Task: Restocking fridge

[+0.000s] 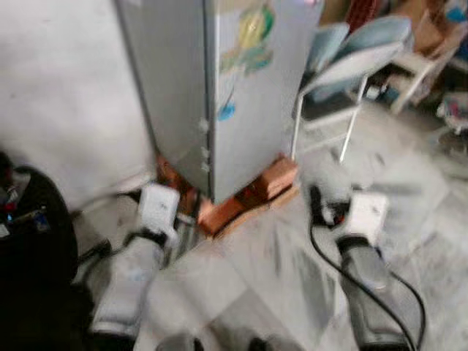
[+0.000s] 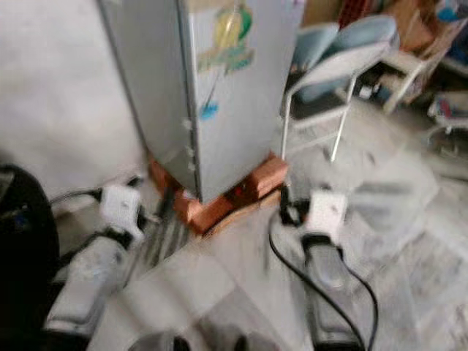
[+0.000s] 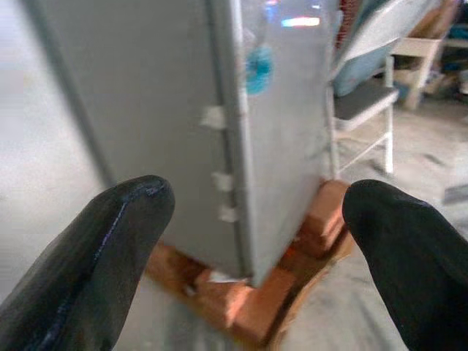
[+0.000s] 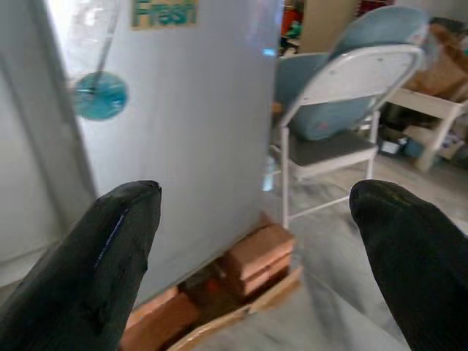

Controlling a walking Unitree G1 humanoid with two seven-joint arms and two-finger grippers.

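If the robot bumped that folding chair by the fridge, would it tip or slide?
Probably slide: the chair has thin white legs on smooth floor. It looks light, so a high push might tip it. The fridge on bricks beside it would hardly budge.

The fridge (image 1: pixel 219 88) has smooth, slightly glossy grey metal-look panels and rests on rough reddish bricks (image 1: pixel 274 179). The chair (image 4: pixel 344 110) has a white-painted metal frame; the floor (image 1: pixel 278 263) is polished mottled stone.

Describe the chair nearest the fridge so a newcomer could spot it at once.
Start at the tall grey fridge, which stands on reddish bricks. Just to its right, towards the clutter at the back, is a folding chair. Its thin white metal frame, pale blue backrest and dark seat set it apart from the wooden furniture behind.
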